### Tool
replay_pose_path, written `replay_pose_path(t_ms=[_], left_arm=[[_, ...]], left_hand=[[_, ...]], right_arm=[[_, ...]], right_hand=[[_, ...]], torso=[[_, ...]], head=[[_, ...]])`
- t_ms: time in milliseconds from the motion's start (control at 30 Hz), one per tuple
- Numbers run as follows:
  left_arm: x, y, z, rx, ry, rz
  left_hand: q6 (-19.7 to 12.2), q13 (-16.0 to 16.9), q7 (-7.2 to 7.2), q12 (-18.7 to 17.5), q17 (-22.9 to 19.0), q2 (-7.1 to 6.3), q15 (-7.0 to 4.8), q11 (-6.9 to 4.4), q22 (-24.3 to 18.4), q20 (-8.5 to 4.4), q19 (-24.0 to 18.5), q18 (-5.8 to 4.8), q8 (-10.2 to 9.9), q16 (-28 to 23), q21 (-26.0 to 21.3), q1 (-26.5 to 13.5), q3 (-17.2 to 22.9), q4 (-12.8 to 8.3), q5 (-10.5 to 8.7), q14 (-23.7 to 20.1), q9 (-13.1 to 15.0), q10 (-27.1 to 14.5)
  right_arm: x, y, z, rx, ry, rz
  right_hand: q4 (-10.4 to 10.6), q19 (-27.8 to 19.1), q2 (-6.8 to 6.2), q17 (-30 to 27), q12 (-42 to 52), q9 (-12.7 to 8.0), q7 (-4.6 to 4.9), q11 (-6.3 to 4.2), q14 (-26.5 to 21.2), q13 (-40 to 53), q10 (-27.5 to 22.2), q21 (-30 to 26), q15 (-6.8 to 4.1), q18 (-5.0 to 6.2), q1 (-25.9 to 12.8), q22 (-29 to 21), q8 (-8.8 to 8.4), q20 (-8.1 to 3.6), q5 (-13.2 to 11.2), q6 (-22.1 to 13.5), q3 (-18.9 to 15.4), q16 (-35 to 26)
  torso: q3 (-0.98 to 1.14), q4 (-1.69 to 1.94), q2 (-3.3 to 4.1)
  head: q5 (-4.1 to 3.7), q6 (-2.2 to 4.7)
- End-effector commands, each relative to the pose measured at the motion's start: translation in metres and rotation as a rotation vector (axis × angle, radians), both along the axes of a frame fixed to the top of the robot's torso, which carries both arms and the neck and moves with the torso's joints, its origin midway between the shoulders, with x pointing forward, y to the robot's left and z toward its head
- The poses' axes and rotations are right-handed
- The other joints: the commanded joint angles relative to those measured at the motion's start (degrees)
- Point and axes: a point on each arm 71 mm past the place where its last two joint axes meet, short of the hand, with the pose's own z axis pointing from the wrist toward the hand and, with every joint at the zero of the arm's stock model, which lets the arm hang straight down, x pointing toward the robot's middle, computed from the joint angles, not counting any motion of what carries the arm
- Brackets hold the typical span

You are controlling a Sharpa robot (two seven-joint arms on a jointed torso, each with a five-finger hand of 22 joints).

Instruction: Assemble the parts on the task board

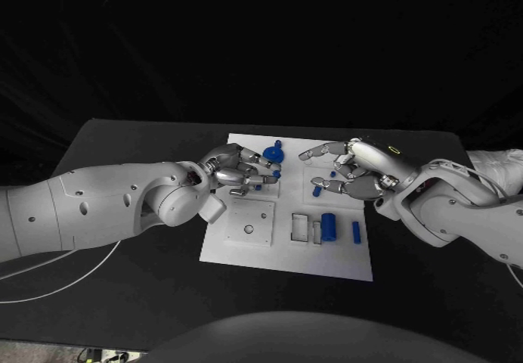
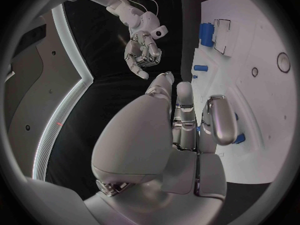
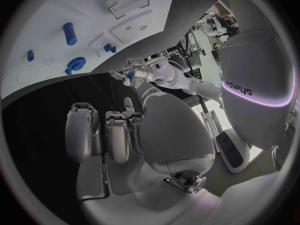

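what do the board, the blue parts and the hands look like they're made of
Board: probably matte white plastic, flat and glare-free. Blue parts: likely moulded plastic, uniform colour. Left hand and right hand: silvery, metal-looking shells with bright highlights; possibly coated plastic.

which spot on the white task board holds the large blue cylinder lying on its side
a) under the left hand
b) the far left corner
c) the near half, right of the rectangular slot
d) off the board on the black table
c: in the head view the large blue cylinder lies on the near half of the white task board, just right of the rectangular slot.
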Motion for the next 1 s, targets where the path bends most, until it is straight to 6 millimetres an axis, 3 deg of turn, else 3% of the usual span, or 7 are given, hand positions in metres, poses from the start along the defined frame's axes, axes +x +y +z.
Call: replay_pose_path(t_ms=[33, 200, 467, 567, 800, 1000], left_arm=[[0.002, 0.003, 0.004, 0.017, -0.049, 0.024], [0.005, 0.011, 0.006, 0.069, -0.099, 0.054], [0.022, 0.027, 0.027, 0.217, -0.236, 0.069], [0.029, 0.034, 0.031, 0.25, -0.255, 0.084], [0.044, 0.045, 0.03, 0.308, -0.252, 0.115], [0.054, 0.048, 0.026, 0.333, -0.238, 0.123]], left_hand=[[-0.1, -0.1, 0.38, 0.4, 0.1, -0.03, 0.3, 0.1, 10.5, 0.16, 0.1, 0.35, 0.2, 0.2, 0.1, 0.5, -0.3, -0.1, 0.34, 0.2, 0.7, 0.4], [-0.2, -0.2, 0.5, 0.4, 0.5, -0.12, 0.36, 0.27, 10.6, 0.2, 0.2, 0.3, 0.2, 0.4, 0.3, 0.7, -0.4, 0.0, 0.97, 0.5, 0.7, 0.6], [-0.2, -0.3, 0.6, 0.7, 0.6, -0.34, 0.46, 0.36, 10.6, 0.28, 0.3, 0.29, 0.2, 0.4, 0.4, 0.8, -0.5, 0.2, 1.03, 0.7, 0.8, 1.4], [-0.3, -0.4, 0.51, 0.6, 0.5, -0.38, 0.45, 0.26, 10.6, 0.29, 0.3, 0.29, 0.2, 0.4, 0.4, 0.8, -0.6, 0.3, 0.82, 0.7, 0.8, 1.4], [-0.8, -0.5, 0.31, 0.4, -0.1, -0.31, 0.36, 0.04, 10.5, 0.27, 0.1, 0.36, -0.1, 0.1, 0.1, 1.1, -0.5, 0.5, 0.12, 0.4, 0.7, 1.0], [-1.2, 0.3, 0.03, 2.6, -0.3, -0.23, 0.2, -0.22, 10.5, 0.14, 0.0, 0.38, -0.4, 0.0, 0.0, 1.3, -0.6, 1.2, -0.68, 0.1, 0.8, 4.0]], right_arm=[[0.0, -0.003, 0.0, 0.016, 0.02, -0.008], [0.002, -0.01, -0.002, 0.003, 0.041, -0.024], [0.007, -0.015, -0.005, -0.02, 0.064, -0.043], [0.009, -0.016, -0.007, -0.028, 0.074, -0.047], [0.01, -0.016, -0.015, -0.047, 0.106, -0.053], [0.011, -0.016, -0.02, -0.056, 0.126, -0.055]], right_hand=[[0.0, 0.0, 0.36, 15.1, 0.2, 0.1, 0.21, -0.43, 6.1, 15.1, 6.1, 0.1, -0.14, -0.13, 0.4, 11.2, -0.25, -0.26, 0.1, 0.2, 0.1, 0.2], [0.0, 0.1, 0.45, 15.1, 0.2, 0.2, 0.36, -0.42, 6.1, 15.1, 6.1, 0.1, -0.16, -0.15, 0.3, 11.3, -0.22, -0.31, 0.0, 0.6, 0.1, 0.2], [0.1, 0.1, 0.54, 15.1, 0.2, 0.3, 0.44, -0.4, 6.1, 15.1, 6.1, 0.2, -0.17, -0.18, 0.3, 11.3, -0.19, -0.33, -0.1, 1.0, 0.2, 0.2], [0.1, 0.2, 0.55, 15.1, 0.2, 0.3, 0.47, -0.39, 6.1, 15.1, 6.1, 0.3, -0.17, -0.2, 0.3, 11.3, -0.17, -0.34, -0.1, 1.1, 0.2, 0.2], [0.1, 0.2, 0.62, 15.1, 0.2, 0.4, 0.53, -0.38, 6.1, 15.1, 6.1, 0.3, -0.17, -0.2, 0.3, 11.3, -0.14, -0.35, -0.2, 1.4, 0.2, 0.2], [0.1, 0.2, 0.64, 15.1, 0.2, 0.5, 0.57, -0.37, 6.1, 15.1, 6.1, 0.3, -0.17, -0.21, 0.3, 11.3, -0.11, -0.36, -0.2, 1.5, 0.3, 0.2]], torso=[[0.05, -0.17, 0.03], [-0.08, -0.03, 0.09], [0.05, -0.07, 0.09], [0.05, -0.24, 0.1], [-0.08, -0.12, 0.5], [-0.09, -0.2, 0.84]], head=[[0.06, 0.0], [-0.44, 0.0], [-0.43, 0.0], [-0.16, 0.0], [-0.23, 0.0], [0.11, 0.0]])
